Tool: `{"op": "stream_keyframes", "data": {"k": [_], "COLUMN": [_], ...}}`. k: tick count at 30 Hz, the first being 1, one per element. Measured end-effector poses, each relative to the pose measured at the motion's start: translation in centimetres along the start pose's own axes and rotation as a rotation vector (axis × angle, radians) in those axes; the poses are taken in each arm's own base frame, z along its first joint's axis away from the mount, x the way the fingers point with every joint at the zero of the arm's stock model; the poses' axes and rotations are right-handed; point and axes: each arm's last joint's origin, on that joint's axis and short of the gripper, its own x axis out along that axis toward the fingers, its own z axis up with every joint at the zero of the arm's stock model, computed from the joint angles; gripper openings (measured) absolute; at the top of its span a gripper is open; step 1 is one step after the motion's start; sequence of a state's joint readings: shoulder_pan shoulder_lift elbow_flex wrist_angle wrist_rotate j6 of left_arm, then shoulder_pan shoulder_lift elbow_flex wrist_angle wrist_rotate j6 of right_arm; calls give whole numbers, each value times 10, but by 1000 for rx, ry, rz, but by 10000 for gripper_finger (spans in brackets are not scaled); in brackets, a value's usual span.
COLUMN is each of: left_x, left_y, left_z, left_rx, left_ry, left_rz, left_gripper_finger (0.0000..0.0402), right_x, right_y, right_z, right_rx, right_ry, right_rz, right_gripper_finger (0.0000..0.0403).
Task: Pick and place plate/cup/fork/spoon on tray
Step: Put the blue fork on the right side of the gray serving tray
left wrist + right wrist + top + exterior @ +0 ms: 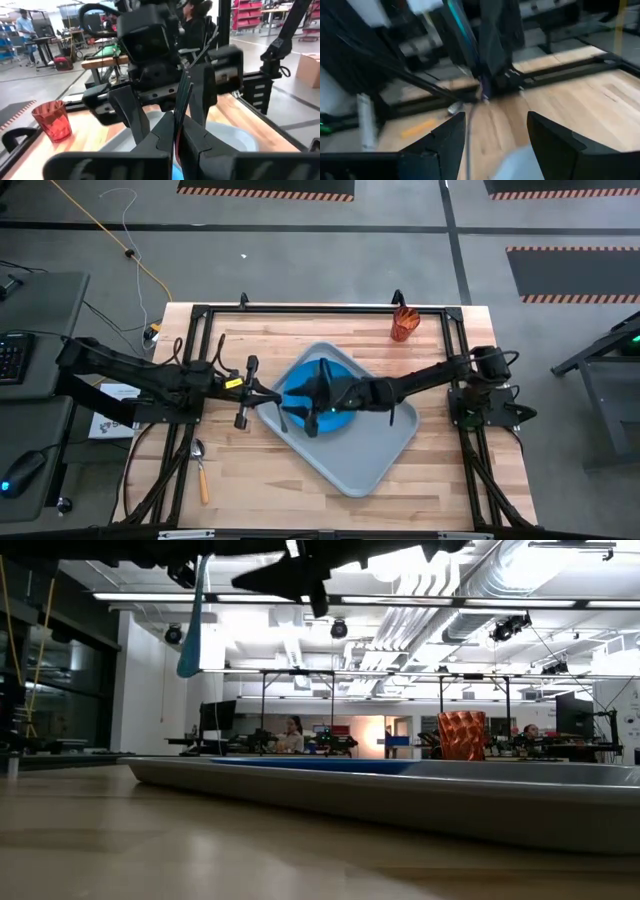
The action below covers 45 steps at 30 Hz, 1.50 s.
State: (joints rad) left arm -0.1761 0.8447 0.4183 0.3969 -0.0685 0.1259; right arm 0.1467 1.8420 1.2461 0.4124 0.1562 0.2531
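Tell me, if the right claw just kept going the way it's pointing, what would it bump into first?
Probably the left claw, shut on the thin teal-handled fork hanging straight ahead. The right claw is open over the bright blue round plate and points at the left claw, though how far apart they are is unclear.

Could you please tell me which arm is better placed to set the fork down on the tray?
Left. The left gripper is shut on the fork at the tray's left edge. The right gripper is open and empty above the plate.
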Motion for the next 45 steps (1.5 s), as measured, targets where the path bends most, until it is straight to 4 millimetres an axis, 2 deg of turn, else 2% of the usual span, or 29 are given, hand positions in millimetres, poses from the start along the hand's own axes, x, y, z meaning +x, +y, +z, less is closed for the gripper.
{"op": "stream_keyframes", "data": {"k": [4,11,22,31,34,39,45], "left_x": [1,4,17,17,17,16,3], "left_y": [1,4,9,9,9,9,12], "left_z": [-2,-5,-11,-11,-11,-11,-6], "left_rx": [8,7,-21,-17,-14,-39,-37], "left_ry": [15,37,26,22,23,31,47], "left_rz": [44,59,75,72,72,96,173], "left_gripper_finger": [0,0,0,0,1,25,81], "right_x": [1,1,5,5,5,5,-2], "right_y": [-8,-8,-9,-10,-10,-11,-13], "right_z": [3,6,0,-2,-2,-3,0], "right_rx": [47,47,64,61,62,45,29], "right_ry": [1,-37,-27,-17,-15,3,53], "right_rz": [41,13,-15,-15,-16,-30,-93], "right_gripper_finger": [204,196,86,13,7,3,1]}}
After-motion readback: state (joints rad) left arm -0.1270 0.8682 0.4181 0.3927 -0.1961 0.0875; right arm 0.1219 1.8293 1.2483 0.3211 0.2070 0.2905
